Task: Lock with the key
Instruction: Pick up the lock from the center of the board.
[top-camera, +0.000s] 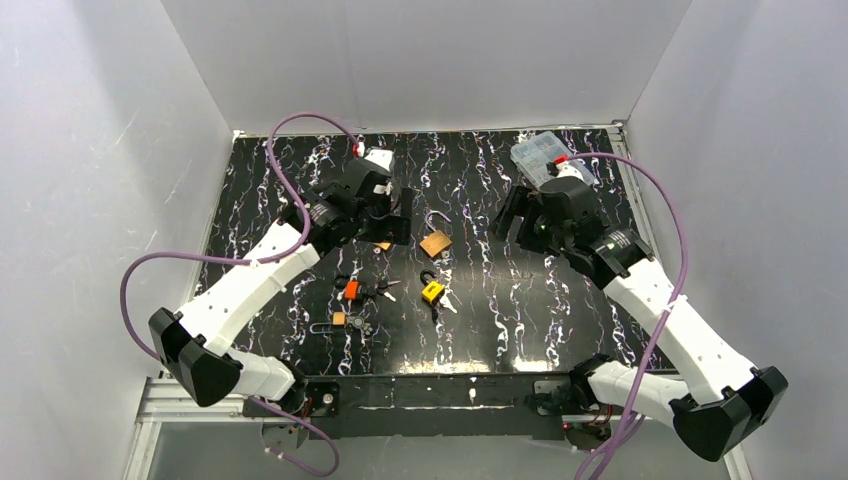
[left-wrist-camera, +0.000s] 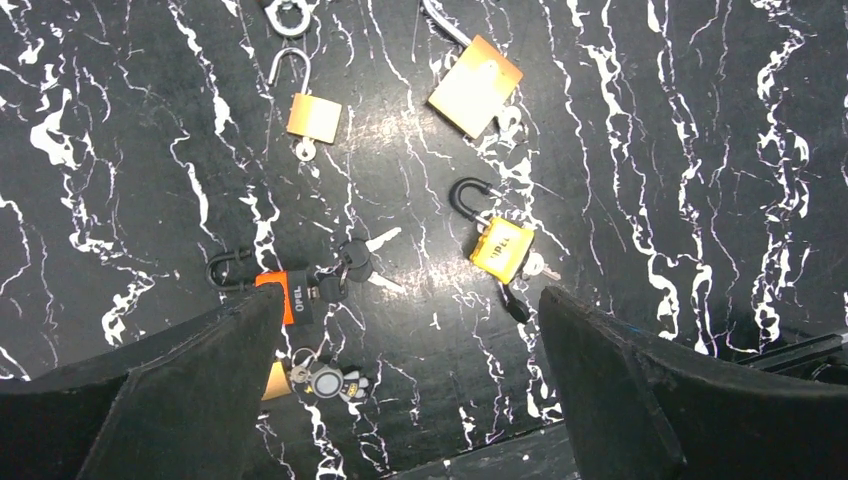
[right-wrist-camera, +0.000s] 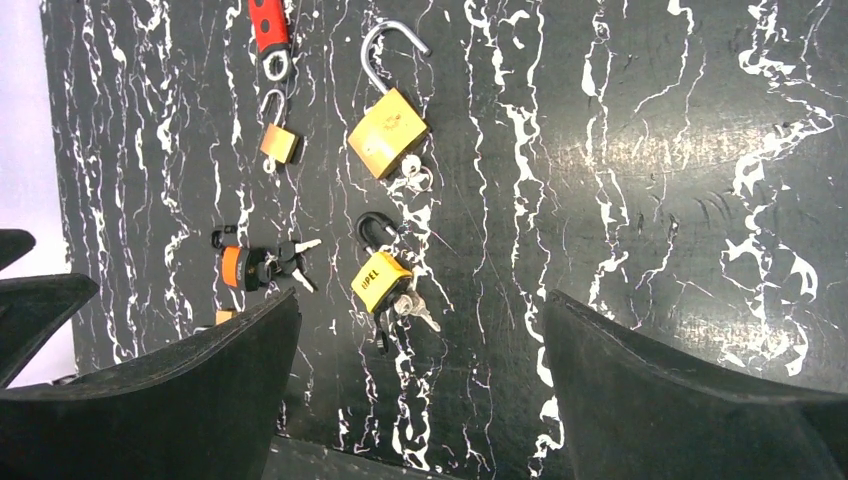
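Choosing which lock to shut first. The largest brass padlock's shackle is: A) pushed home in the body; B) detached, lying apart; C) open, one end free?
C: in the right wrist view the largest brass padlock has its shackle rooted by one leg, the other end hooking free above the body.

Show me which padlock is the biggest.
The big brass padlock with the thick silver shackle swung open. The small brass padlock beside it is far smaller; the yellow padlock and orange padlock are smaller too, with black shackles.
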